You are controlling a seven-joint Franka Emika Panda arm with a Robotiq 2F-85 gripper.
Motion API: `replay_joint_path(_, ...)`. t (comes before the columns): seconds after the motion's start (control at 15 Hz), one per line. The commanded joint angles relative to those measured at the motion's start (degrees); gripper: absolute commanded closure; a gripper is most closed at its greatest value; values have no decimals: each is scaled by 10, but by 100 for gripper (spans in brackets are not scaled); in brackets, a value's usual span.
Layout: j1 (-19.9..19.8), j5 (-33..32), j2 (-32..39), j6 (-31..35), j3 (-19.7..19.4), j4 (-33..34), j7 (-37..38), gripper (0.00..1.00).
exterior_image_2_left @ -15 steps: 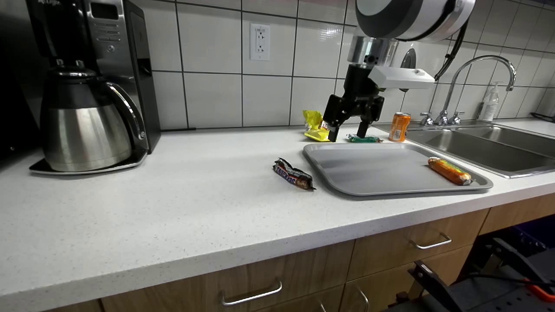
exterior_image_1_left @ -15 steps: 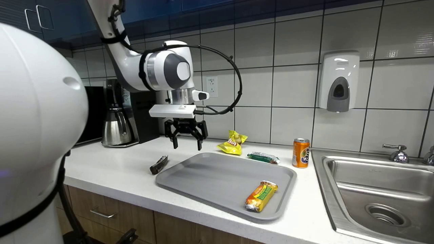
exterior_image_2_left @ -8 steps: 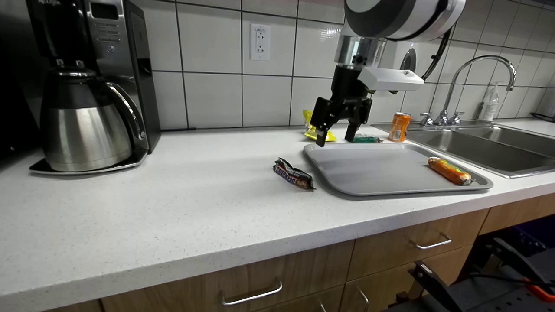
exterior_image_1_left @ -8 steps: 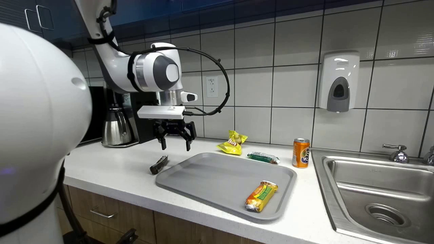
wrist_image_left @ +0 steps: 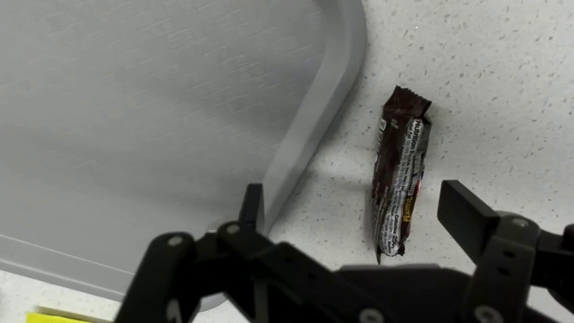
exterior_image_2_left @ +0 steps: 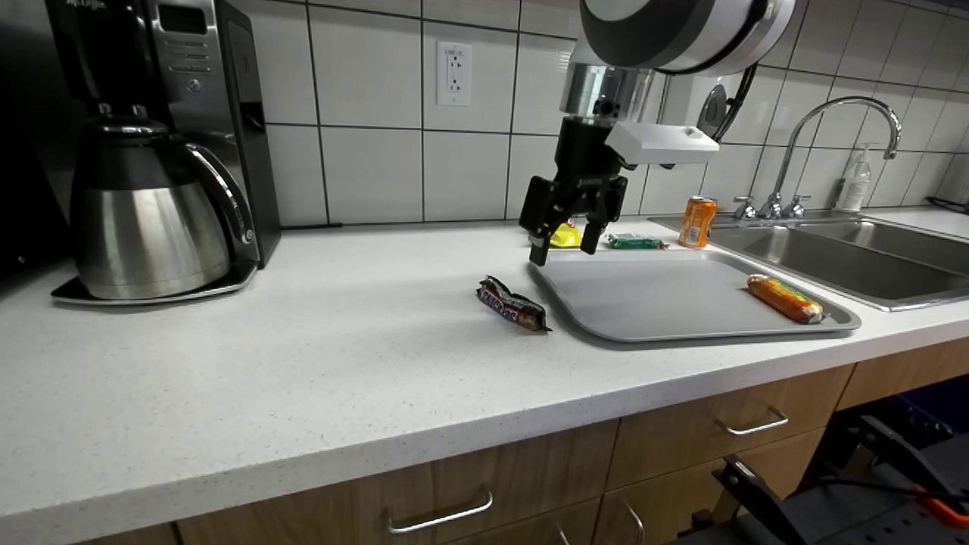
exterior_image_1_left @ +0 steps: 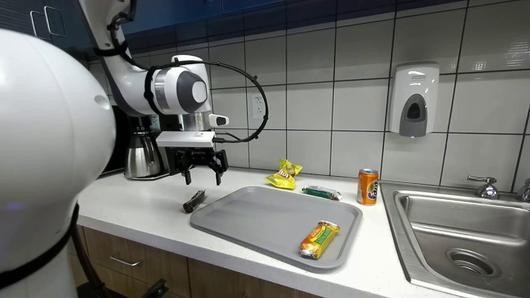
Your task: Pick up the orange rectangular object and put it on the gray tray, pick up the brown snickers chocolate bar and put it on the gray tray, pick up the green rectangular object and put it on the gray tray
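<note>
I'm hovering the hand above the tabletop, its jaws standing wide apart and gripping nothing. In my wrist view, the brown Snickers bar is showing between the fingers; it is lying on the tabletop just beside the gray tray, without touching it. I'm seeing the orange packet resting on the tray near a corner. Behind the tray in both exterior views, the green bar is lying between a crumpled yellow packet and an upright orange can.
</note>
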Motion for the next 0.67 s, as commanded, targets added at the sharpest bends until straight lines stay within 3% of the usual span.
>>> replay_joint_path(0.0,8,18,13,24,15,4,-15,0)
replay_joint_path(0.6,16,-11,85,76,32,27,14,0)
